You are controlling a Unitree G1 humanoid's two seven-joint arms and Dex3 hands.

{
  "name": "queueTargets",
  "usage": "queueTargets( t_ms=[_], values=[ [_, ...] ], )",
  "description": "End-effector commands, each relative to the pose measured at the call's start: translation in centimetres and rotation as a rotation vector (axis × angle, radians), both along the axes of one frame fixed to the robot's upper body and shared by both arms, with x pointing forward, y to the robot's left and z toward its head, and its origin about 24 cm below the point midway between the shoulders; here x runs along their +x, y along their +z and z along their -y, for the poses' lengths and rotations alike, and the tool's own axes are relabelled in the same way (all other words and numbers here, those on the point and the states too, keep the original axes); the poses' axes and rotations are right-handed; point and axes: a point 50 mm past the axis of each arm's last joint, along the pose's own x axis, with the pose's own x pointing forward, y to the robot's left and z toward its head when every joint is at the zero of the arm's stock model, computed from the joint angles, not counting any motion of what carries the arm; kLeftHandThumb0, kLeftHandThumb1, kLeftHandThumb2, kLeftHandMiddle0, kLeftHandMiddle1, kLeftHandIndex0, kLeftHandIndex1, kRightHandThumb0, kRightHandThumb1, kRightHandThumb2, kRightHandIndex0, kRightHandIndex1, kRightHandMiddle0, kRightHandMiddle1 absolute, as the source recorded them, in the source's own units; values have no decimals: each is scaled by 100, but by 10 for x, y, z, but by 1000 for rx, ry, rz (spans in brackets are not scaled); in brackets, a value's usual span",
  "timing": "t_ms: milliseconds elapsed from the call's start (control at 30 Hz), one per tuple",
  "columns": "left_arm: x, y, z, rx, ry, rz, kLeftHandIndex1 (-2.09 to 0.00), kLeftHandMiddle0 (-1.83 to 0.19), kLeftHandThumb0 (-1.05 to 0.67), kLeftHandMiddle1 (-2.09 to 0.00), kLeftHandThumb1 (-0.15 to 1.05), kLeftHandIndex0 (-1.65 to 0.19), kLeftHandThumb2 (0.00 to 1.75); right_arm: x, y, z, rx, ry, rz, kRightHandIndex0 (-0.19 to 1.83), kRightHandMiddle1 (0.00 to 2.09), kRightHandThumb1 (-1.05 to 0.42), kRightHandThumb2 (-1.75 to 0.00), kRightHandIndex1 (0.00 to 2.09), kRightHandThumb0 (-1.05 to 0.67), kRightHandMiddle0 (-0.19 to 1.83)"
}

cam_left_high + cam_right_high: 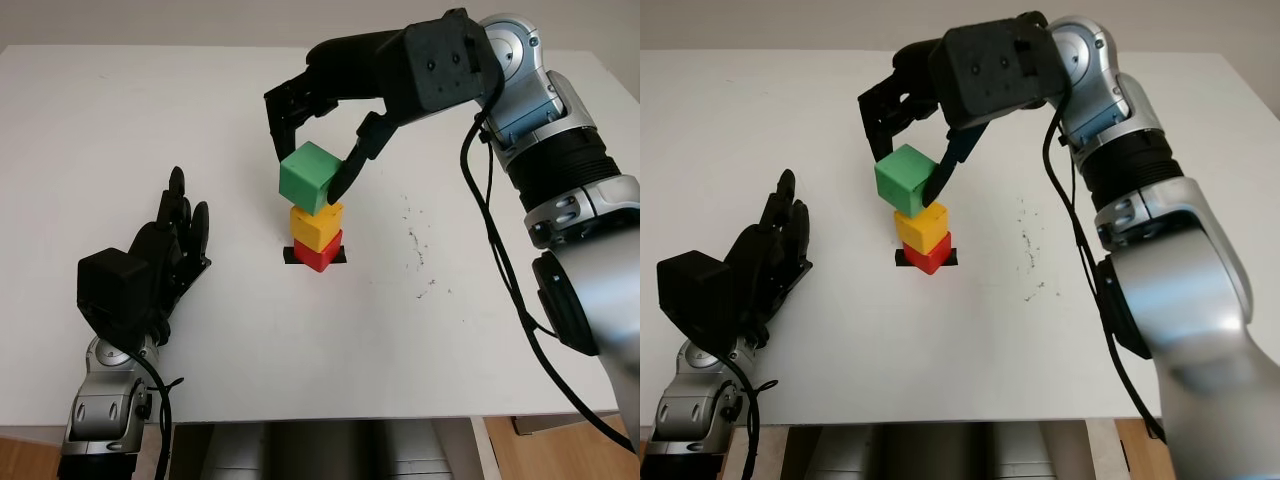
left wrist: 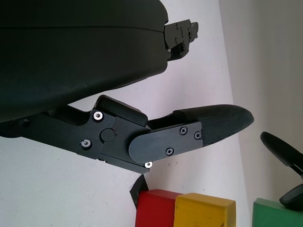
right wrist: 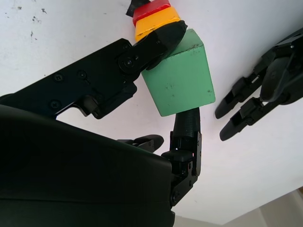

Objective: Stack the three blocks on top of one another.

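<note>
A yellow block (image 1: 317, 225) sits on a red block (image 1: 318, 253) in the middle of the white table, over a black mark (image 1: 292, 256). My right hand (image 1: 310, 165) is shut on a green block (image 1: 312, 177), which hangs tilted just above the yellow one; I cannot tell whether they touch. In the right wrist view the green block (image 3: 180, 80) is pinched between fingers (image 3: 156, 45), with the yellow block (image 3: 156, 25) and red block (image 3: 150, 10) beyond. My left hand (image 1: 165, 250) is open over the table to the left of the stack.
The white table (image 1: 120, 130) spreads all round the stack. A scatter of small dark specks (image 1: 418, 250) marks it right of the blocks. The table's front edge (image 1: 330, 418) runs close to me, with a grey frame below.
</note>
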Motion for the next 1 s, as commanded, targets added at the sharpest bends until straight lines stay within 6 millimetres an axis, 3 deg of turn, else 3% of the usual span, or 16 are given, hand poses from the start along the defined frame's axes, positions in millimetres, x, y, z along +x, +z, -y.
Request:
queueTargets(
  t_ms=[0, 967],
  values=[
    [-4, 0, 0, -1, 2, 6, 0, 19, -85, 0, 105, 19, 66, 1, -2, 0, 8, -2, -6, 44, 156, -91, -5, 0, -52, 45],
    [-5, -1, -1, 3, -4, -3, 0, 19, -85, 0, 105, 19, 66, 4, -10, 6, -30, -38, -12, 43, 156, -91, -5, 2, -48, 42]
  ],
)
